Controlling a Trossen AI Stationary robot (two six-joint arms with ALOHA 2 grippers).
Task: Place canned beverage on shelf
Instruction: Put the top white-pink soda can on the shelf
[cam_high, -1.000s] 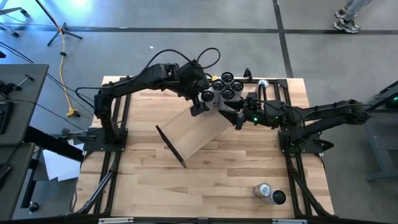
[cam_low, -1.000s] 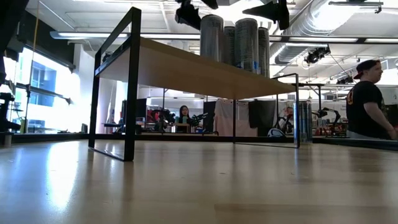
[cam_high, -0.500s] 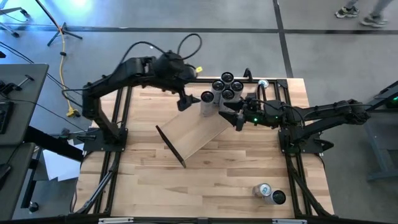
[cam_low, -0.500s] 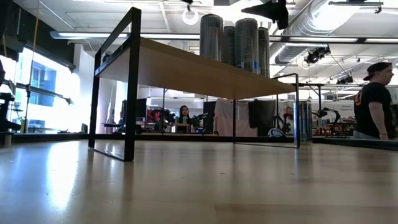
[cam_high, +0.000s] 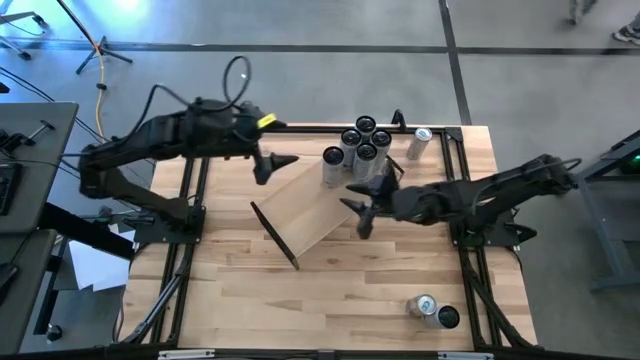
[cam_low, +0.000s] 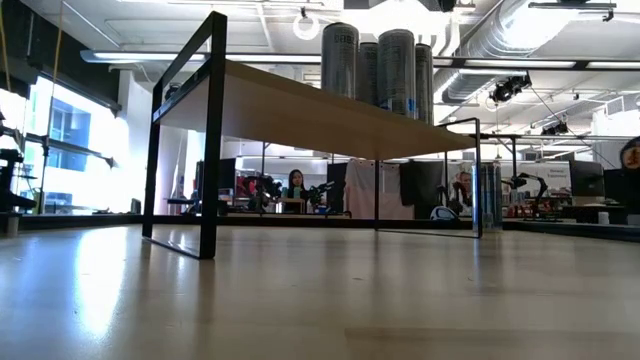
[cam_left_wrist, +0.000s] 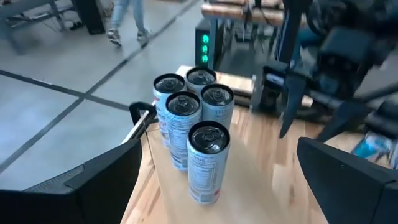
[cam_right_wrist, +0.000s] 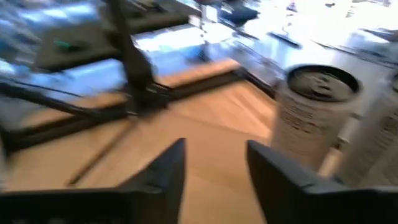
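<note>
Five cans (cam_high: 357, 145) stand on the shelf (cam_high: 315, 212) near the bench's far edge. Left hand (cam_high: 272, 165) gapes empty; right hand (cam_high: 358, 212), fingers parted, holds nothing.

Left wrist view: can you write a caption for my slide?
Five tall cans stand clustered upright on the shelf, seen between the left gripper's open jaws.

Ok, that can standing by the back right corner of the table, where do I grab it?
Grip the can across the middle of its round body, coming in level from the side. It seems to stand upright, so its curved flanks are free on both sides, while its ends look too far apart to pinch.
</note>
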